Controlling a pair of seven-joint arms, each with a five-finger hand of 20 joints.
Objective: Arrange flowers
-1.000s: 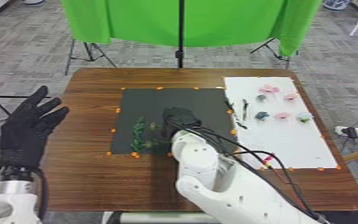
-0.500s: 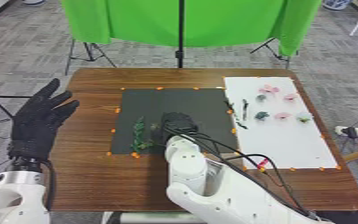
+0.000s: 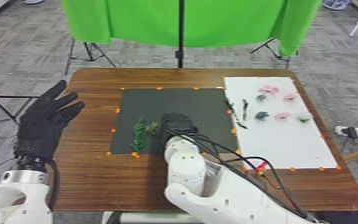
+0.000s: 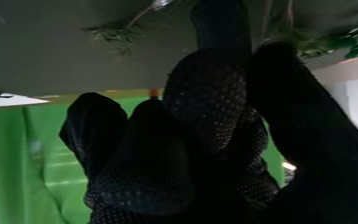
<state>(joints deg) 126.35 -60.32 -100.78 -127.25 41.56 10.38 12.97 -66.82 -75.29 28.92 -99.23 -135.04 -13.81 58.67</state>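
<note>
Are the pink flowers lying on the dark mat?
No, the pink flowers lie on the white sheet to the right of the dark mat.

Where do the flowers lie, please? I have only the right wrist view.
Observer: In the head view, pink flowers lie on the white sheet, to the right of the black sheet.
Operator: Is something else lying on this white sheet?
Observer: Yes, slender dark stems, near its left edge.
Operator: And where is the left robot hand?
Observer: The left robot hand is at the table's left side, away from the flowers, its fingers straight.
</note>
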